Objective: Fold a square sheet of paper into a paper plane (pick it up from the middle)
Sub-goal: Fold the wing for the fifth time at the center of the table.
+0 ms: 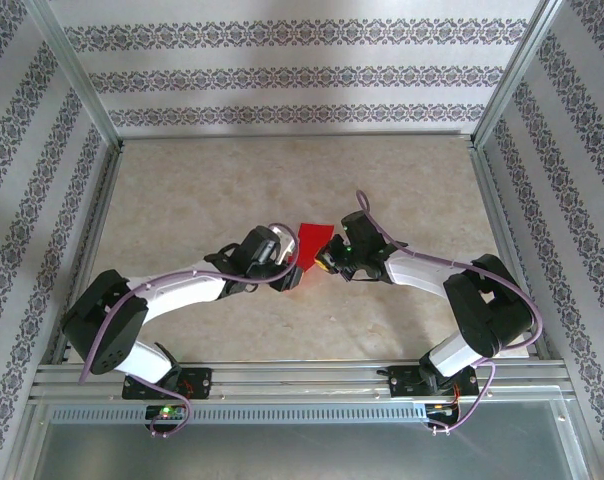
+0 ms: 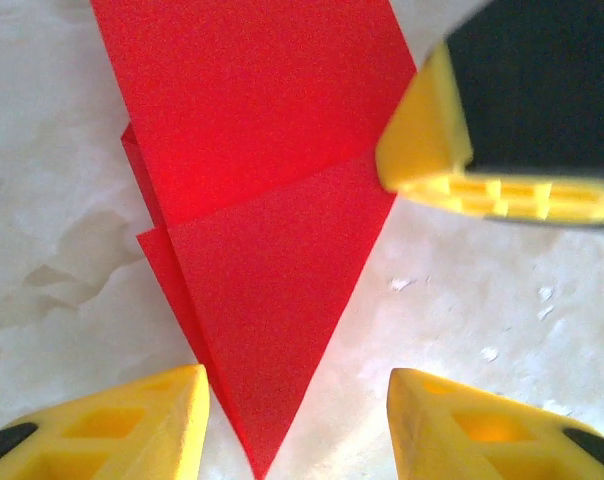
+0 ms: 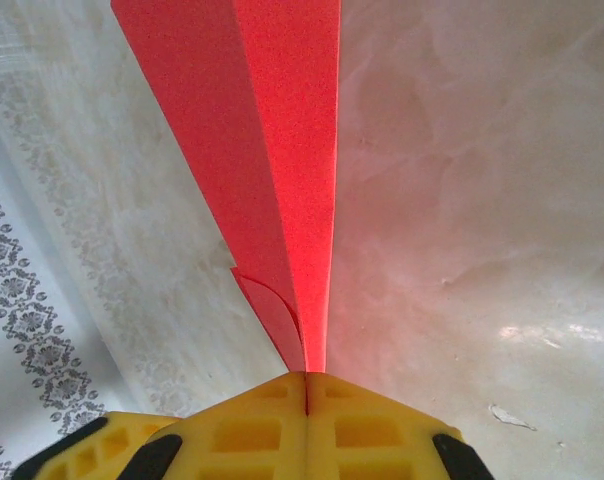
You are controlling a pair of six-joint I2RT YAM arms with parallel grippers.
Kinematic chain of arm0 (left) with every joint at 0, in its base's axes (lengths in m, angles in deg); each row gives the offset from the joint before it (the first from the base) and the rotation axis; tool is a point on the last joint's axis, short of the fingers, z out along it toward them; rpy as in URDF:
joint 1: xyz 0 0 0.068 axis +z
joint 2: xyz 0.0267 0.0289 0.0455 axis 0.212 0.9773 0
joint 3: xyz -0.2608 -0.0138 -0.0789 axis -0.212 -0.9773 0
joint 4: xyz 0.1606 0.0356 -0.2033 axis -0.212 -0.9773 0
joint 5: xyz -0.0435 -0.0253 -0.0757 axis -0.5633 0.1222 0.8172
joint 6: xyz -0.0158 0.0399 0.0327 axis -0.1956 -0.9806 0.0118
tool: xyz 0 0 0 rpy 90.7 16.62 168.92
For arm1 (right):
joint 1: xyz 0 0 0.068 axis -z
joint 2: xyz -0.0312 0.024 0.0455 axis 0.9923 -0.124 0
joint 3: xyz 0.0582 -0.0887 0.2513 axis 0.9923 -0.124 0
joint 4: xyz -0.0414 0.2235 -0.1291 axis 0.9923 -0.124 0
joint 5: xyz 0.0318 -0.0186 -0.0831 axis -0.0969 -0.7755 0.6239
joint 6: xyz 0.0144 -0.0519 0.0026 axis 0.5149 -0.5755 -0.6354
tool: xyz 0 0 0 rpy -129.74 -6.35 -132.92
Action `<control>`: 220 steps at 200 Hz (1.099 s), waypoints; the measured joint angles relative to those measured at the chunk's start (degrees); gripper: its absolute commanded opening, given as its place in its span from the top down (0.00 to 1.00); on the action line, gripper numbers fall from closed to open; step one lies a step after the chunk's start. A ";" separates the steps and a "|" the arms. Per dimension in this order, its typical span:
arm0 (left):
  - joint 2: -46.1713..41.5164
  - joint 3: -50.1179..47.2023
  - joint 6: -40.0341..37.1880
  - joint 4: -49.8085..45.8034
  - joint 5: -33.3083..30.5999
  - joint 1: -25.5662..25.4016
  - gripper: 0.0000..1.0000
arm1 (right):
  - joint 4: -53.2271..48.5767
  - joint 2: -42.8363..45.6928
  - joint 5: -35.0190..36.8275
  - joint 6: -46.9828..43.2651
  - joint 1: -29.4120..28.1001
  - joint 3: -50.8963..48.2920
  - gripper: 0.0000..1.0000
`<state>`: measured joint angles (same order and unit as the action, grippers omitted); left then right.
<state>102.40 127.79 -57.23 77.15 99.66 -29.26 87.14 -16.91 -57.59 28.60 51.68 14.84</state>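
Paper plane: thin, bright red paper folded into a pointed dart [image 1: 312, 240], over the middle of the beige marbled worktop [image 1: 182, 190], between the two arms.
Right gripper [image 3: 307, 385]: yellow fingertips pressed together, clamped on the paper plane's creased edge.
Left gripper [image 2: 300, 425]: fingers apart, flanking the dart's point without gripping it.

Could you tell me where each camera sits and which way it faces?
Top external: above and behind the arms, looking down at the table; both arms show, left hand and right hand meeting at the folded red paper.
Left wrist: rides that wrist, looks down past its open yellow fingers at the paper.
Right wrist: rides that wrist, looks along its fingers, shut on the paper.
Shared: all three see the paper; left wrist also catches the right hand.
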 measured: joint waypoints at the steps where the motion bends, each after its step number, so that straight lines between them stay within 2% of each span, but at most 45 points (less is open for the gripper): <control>1: 0.00 -0.15 -0.17 0.24 -0.09 -0.07 0.49 | -0.07 0.00 0.00 0.02 0.02 0.02 0.99; 41: 1.16 -5.42 -10.14 9.18 -3.78 -3.54 0.47 | -0.55 0.00 -1.07 0.63 0.72 1.03 0.99; 92: 6.43 -5.44 -18.56 16.44 -8.52 -3.96 0.49 | -0.55 0.00 -2.25 1.25 0.72 1.68 0.99; 144: 9.18 -5.44 -22.97 21.18 -10.62 -4.33 0.62 | -0.57 -0.07 -3.23 2.32 1.11 1.68 0.98; 184: 9.22 -5.46 -24.15 23.02 -11.08 -4.39 0.75 | -0.57 -0.50 -3.85 2.38 1.46 1.68 0.95; 220: 10.38 -5.46 -24.28 23.26 -10.88 -4.68 0.81 | -0.57 -0.76 -4.33 2.60 1.49 1.68 0.91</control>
<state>112.78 122.33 -81.52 100.41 88.77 -33.93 86.57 -17.67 -61.92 31.21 53.17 16.53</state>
